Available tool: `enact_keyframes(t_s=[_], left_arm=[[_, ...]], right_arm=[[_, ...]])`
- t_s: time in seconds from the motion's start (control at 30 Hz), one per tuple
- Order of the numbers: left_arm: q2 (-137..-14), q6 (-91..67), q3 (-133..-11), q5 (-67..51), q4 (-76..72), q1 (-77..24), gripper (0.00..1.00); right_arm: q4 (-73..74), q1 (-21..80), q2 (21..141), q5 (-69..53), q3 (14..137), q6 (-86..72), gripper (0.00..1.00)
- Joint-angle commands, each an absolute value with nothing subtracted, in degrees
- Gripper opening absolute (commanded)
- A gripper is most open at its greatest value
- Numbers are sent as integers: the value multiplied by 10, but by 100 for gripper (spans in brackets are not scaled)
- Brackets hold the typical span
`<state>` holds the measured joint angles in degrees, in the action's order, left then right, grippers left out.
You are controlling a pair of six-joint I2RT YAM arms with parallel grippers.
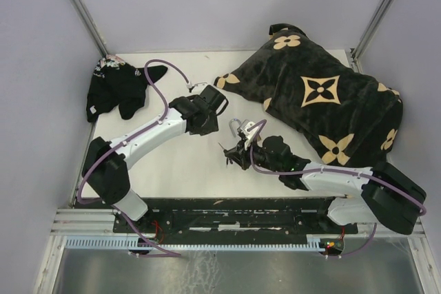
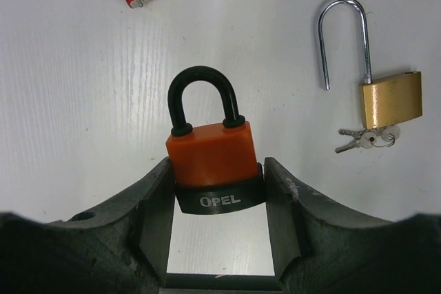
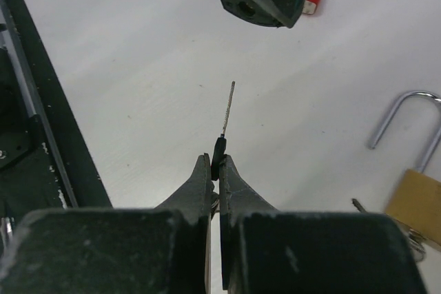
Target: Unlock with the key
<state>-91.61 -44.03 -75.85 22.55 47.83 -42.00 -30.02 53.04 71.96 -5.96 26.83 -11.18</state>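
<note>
Tight pinch from the right gripper (image 3: 217,165) on the key (image 3: 219,147): black head between the pads, blade poking straight out over the white table (image 3: 124,67). Over to the left gripper (image 2: 218,171), half-wide, both fingers pressed on the black base of the orange lock (image 2: 210,151), its shackle shut and pointing away. Key and lock are apart, blade aimed roughly at the left gripper. Nearby lies a brass lock (image 2: 390,99), shackle sprung, spare keys (image 2: 364,139) at its base.
</note>
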Motion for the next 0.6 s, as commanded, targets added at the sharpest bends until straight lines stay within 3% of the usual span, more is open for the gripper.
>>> enact_keyframes(t_s=[0.0, 0.33, 0.57], left_arm=[[-879, -426, -788, 211, 452, -417, 34], [-853, -438, -770, 193, 429, -417, 32], [-848, -440, -762, 191, 419, -417, 32]], right_arm=[[-413, 530, 757, -116, 289, -184, 2], [-631, 487, 872, -150, 281, -320, 2], [-696, 464, 920, -179, 295, -376, 2]])
